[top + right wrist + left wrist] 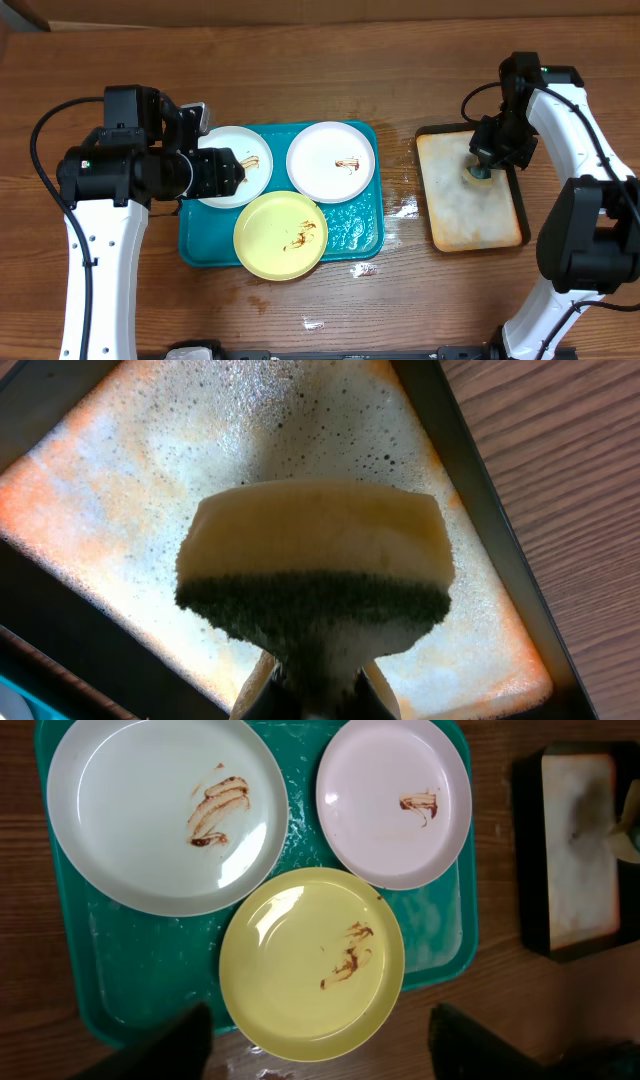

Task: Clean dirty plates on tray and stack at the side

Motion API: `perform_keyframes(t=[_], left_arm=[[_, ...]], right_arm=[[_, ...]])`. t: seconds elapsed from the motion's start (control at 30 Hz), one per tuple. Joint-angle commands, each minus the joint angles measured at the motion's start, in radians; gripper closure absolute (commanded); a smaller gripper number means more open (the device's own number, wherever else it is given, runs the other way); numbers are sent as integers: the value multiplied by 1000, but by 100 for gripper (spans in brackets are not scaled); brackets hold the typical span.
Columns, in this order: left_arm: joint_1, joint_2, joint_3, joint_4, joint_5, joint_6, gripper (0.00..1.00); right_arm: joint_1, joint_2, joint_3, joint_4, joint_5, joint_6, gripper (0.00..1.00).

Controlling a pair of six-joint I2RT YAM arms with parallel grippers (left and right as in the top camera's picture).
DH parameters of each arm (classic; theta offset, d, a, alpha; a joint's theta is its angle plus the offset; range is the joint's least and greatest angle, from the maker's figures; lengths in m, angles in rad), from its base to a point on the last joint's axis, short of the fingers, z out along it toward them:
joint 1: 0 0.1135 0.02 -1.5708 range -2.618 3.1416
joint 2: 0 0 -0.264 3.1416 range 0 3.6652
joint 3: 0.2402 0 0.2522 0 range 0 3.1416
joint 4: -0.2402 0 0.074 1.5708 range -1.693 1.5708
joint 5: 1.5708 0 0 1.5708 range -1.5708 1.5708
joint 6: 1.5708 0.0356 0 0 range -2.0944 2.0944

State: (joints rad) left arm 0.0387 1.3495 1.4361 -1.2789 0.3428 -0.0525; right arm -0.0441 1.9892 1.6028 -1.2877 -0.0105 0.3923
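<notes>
Watching from above the table, I see the right gripper (318,685) clamped on a yellow sponge (315,540), green scrubbing face toward the camera. It hangs over the foamy black-rimmed tray (470,235) at 3 o'clock. Whether the sponge touches the suds I cannot tell.

The left gripper (226,172) hovers over the teal tray (205,245), its dark fingers (175,1045) spread apart with nothing between them. All 3 plates lie flat on that tray and none is stacked. 1 white plate (252,150) sits at 10 o'clock, partly under the left gripper. A second white plate (330,145) sits at 2 o'clock, and the yellow plate (270,235) at 6 o'clock overlaps the near rim. Each carries a brown smear.

The step in hand looks like loading the sponge while the left arm lines up on a plate. To do it well, I would soak the sponge fully, then lift it and let it drip before crossing over. Puddles already lie on the wood between the 2 trays. The left fingers should pinch a rim squarely, since wet plates on a wet tray will likely slide. Wipe straight through the smear, scrubbing side down, before carrying any plate aside.
</notes>
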Motion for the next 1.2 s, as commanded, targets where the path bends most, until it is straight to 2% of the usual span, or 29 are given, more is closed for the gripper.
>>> perform_keyframes(t=[0.0,0.03,0.07,0.43,0.83,0.9,0.93,0.97,1.0,1.03,1.1,1.13,1.17], left_arm=[[-6,4,19,1,-3,3,51],[-6,4,19,2,-3,4,91],[-6,4,19,3,-3,4,96],[-6,4,19,8,-3,4,96],[-6,4,19,8,-3,4,96],[-6,4,19,8,-4,4,91],[-6,4,19,9,-3,4,84],[-6,4,19,9,-3,4,80],[-6,4,19,10,-3,4,77],[-6,4,19,11,-4,4,74],[-6,4,19,15,-4,4,69],[-6,4,19,16,-3,4,66],[-6,4,19,16,-3,4,64]], right_arm=[[7,3,23,1,8,1,96],[10,3,23,2,8,1,96],[12,3,23,3,8,1,96],[50,3,25,14,8,-2,96],[45,3,25,-47,16,23,96],[45,3,24,-47,16,15,96],[45,3,24,-46,15,3,94],[45,3,24,-46,16,0,79],[45,3,23,-46,16,0,73],[45,3,21,-45,16,0,71],[45,3,21,-43,15,0,51],[45,3,21,-41,15,0,47],[46,3,21,-38,15,-1,47]])
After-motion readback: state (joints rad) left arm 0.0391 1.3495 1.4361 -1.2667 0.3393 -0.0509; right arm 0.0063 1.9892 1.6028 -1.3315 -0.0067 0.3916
